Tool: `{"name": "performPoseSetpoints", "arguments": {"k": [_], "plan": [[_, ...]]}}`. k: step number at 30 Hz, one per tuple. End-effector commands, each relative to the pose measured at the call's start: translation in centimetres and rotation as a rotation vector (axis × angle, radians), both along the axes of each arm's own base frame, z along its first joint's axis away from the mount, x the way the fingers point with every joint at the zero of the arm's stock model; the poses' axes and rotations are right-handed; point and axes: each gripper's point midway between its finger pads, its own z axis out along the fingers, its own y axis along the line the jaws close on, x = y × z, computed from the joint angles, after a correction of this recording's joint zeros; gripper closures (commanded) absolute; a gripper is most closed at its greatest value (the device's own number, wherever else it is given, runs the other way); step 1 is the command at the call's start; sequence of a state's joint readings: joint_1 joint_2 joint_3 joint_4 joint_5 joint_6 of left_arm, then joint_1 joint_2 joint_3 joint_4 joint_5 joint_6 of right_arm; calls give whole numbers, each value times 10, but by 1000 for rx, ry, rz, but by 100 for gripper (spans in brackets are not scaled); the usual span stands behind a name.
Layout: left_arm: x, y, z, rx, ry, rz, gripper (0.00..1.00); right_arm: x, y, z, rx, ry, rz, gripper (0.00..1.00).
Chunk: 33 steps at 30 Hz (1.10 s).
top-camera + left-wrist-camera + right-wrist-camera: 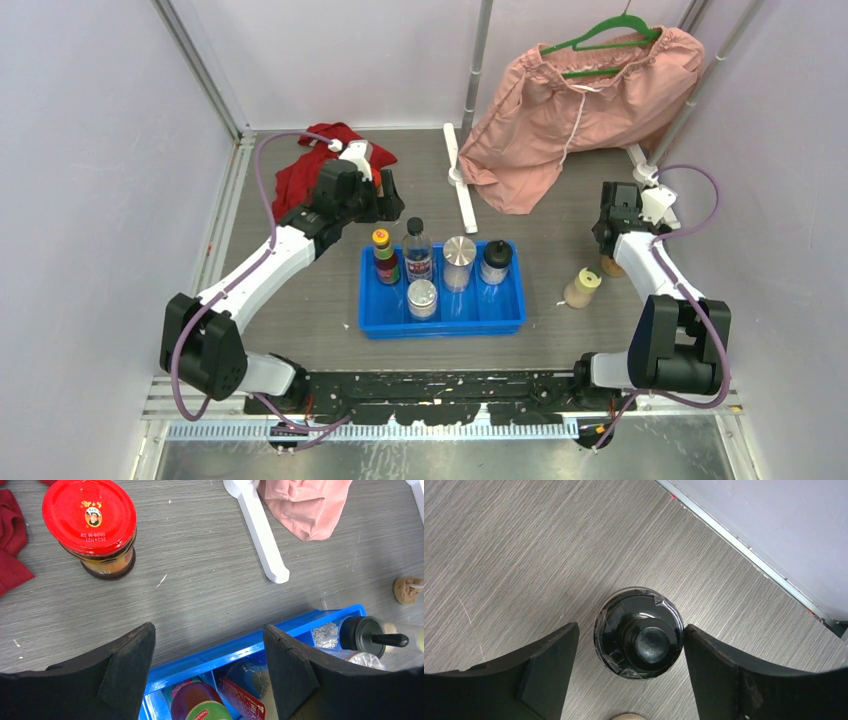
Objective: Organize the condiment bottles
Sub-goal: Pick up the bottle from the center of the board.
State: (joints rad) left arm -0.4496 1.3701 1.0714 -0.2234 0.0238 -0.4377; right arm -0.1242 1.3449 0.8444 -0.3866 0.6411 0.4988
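Observation:
A blue tray (510, 318) holds several condiment bottles: a yellow-capped dark bottle (383, 256), a clear black-capped bottle (418, 250), two silver-capped jars (459, 262) and a black-capped bottle (495, 262). A beige bottle (581, 288) stands right of the tray. My left gripper (388, 197) is open and empty above the tray's far rim (280, 630); a red-lidded jar (90, 525) stands on the table beyond it. My right gripper (631, 645) is open, one finger on each side of a black-capped dark bottle (640, 634), the right finger close against it.
A red cloth (318, 160) lies at the back left. Pink shorts (570, 110) hang on a green hanger over a white stand bar (460, 180). Another beige bottle (611, 266) sits by the right arm. Walls close in both sides.

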Motion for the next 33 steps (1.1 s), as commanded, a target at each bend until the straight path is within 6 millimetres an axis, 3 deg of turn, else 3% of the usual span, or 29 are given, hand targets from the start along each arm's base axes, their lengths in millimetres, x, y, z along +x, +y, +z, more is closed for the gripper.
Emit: {"name": "performPoseSetpoints", "arguments": {"k": [1,7,17,24,33], "plan": [[6,-3,10,-26,-41,-8,21,7,-8,6,-26,-49,-37,21],[6,-4,9,-28,-40,-10,21,8,-8,-1,-16,-35,-41,28],[6,-3,10,-23,-40,-9,21,10,-4,-4,5,-42,-33,48],[5,-1,9,-17,-37,-4,21,13,2,6,36,-77,-6,52],[4,2,15,-8,-39,3,21,35,22,10,130,-123,77,56]]}}
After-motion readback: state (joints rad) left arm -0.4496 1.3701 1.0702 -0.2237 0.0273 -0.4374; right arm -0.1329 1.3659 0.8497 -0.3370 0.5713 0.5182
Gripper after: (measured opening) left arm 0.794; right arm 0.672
